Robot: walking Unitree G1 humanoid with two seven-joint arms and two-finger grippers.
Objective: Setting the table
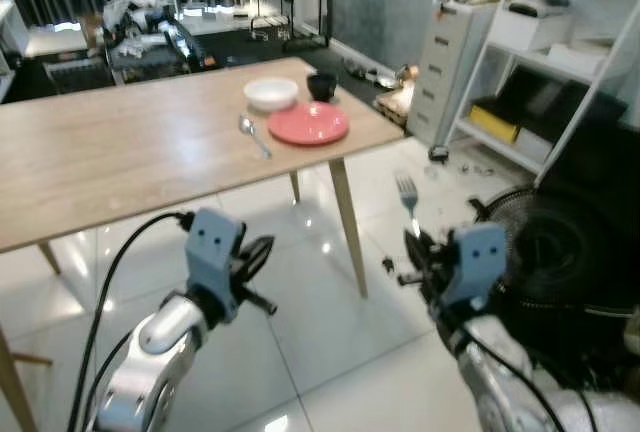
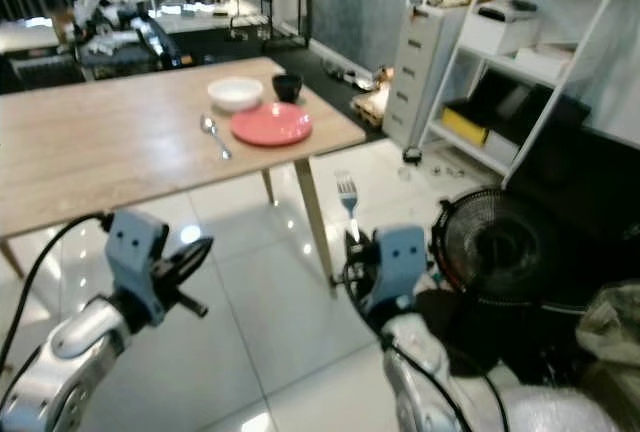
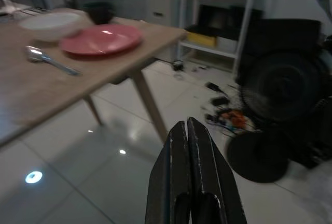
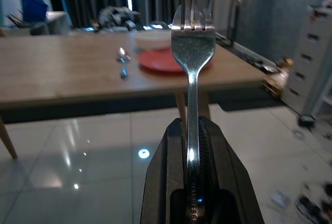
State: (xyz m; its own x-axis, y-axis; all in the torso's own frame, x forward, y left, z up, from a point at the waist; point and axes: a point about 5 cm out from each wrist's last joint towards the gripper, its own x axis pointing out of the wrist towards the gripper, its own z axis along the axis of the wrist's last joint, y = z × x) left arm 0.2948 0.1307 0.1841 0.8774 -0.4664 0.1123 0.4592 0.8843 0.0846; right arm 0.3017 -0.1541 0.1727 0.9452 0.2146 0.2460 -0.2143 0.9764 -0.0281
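A wooden table (image 1: pixel 120 147) carries a pink plate (image 1: pixel 308 123) near its right corner. A white bowl (image 1: pixel 271 93) and a dark cup (image 1: pixel 322 84) stand just behind the plate, and a spoon (image 1: pixel 253 135) lies to its left. My right gripper (image 4: pixel 192 130) is shut on a silver fork (image 4: pixel 192 53), holding it about level with the tines pointing forward, high over the floor and right of the table's corner. My left gripper (image 3: pixel 185 130) is shut with nothing in it, held over the floor in front of the table.
A black floor fan (image 1: pixel 545 242) stands on the right, close to my right arm. Behind it are a white shelf unit (image 1: pixel 560 62) and a grey drawer cabinet (image 1: pixel 443 62). The glossy tiled floor (image 1: pixel 300 282) lies between me and the table.
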